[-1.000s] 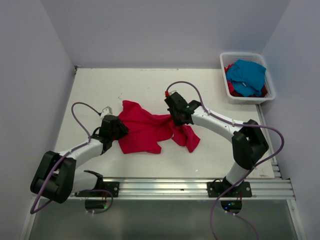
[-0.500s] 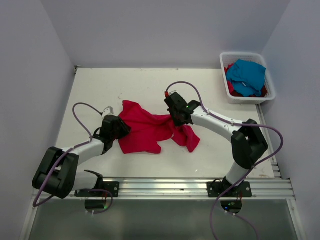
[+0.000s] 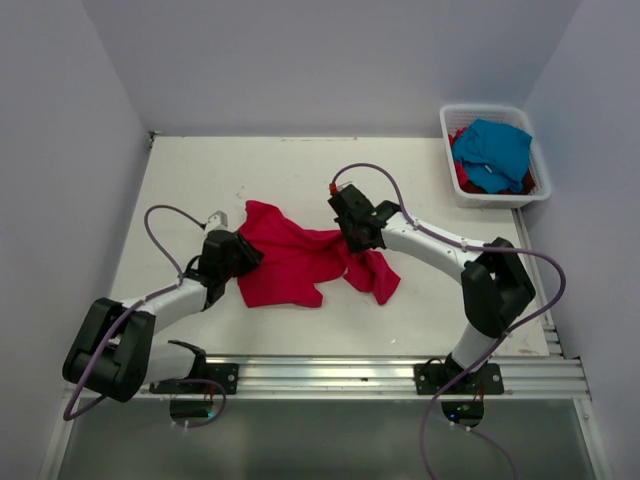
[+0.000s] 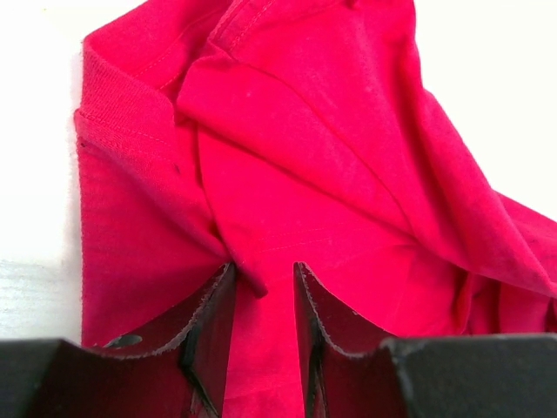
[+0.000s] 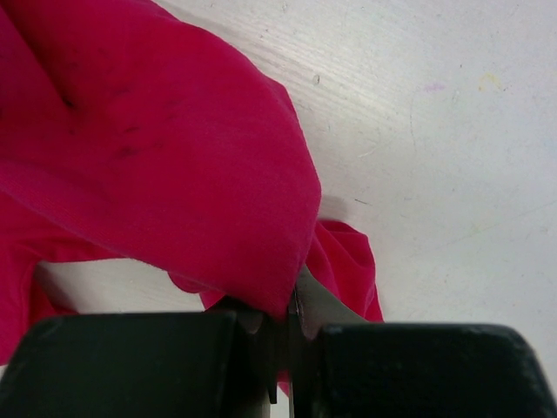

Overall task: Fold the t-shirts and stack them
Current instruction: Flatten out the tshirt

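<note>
A crimson red t-shirt [image 3: 290, 262] lies crumpled on the white table, its folds filling the left wrist view [image 4: 331, 157]. My left gripper [image 3: 240, 256] is at the shirt's left edge, low over the cloth. Its jaws [image 4: 264, 270] stand a little apart, open, with a small fold of red cloth poking between the fingertips. My right gripper [image 3: 352, 234] is at the shirt's upper right part, shut on a bunched edge of the red cloth [image 5: 218, 174]; its jaws [image 5: 291, 300] pinch the fabric, which drapes down to the table. A turquoise t-shirt [image 3: 495, 150] lies in the basket on top of more red cloth [image 3: 465, 180].
The white slatted basket [image 3: 447, 135] stands at the back right corner of the table [image 3: 250, 170]. Grey walls close in the left, back and right sides. A metal rail [image 3: 330, 372] with the arm bases runs along the near edge.
The left gripper's jaws have drawn slightly closer over the cloth. The arms and the shirt have hardly moved.
</note>
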Robot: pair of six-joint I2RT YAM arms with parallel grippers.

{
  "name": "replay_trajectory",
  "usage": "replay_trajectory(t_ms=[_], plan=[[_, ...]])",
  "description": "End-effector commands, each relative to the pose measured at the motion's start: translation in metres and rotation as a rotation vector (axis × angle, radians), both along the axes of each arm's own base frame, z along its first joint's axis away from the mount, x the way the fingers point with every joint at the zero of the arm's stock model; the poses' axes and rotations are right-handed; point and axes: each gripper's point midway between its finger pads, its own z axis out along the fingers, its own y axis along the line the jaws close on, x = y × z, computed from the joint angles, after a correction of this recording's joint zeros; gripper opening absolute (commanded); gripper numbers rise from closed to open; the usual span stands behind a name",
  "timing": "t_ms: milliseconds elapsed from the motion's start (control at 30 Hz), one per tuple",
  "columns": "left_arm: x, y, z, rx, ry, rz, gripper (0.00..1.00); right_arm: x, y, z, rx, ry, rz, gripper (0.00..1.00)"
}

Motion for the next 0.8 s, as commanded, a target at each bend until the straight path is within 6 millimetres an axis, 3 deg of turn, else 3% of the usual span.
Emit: replay_trajectory(t_ms=[0, 133, 400, 633, 700, 767], plan=[[0.015, -0.005, 0.026, -0.044, -0.077, 0.003, 0.36, 0.003, -0.002, -0.003, -0.006, -0.008, -0.019, 0.00], [0.017, -0.004, 0.024, -0.025, -0.070, 0.007, 0.34, 0.003, -0.002, -0.005, -0.006, -0.005, -0.016, 0.00], [0.013, -0.002, -0.005, -0.001, 0.019, 0.011, 0.33, 0.002, -0.004, -0.006, -0.015, 0.000, -0.015, 0.00], [0.011, 0.004, -0.003, 0.017, 0.016, 0.034, 0.32, 0.003, -0.003, -0.007, -0.015, 0.000, -0.015, 0.00], [0.011, 0.005, 0.000, 0.019, 0.011, 0.037, 0.28, 0.003, -0.004, -0.008, -0.019, 0.002, -0.014, 0.00], [0.010, 0.005, -0.001, 0.021, 0.015, 0.035, 0.14, 0.003, -0.004, -0.010, -0.021, 0.006, -0.015, 0.00]])
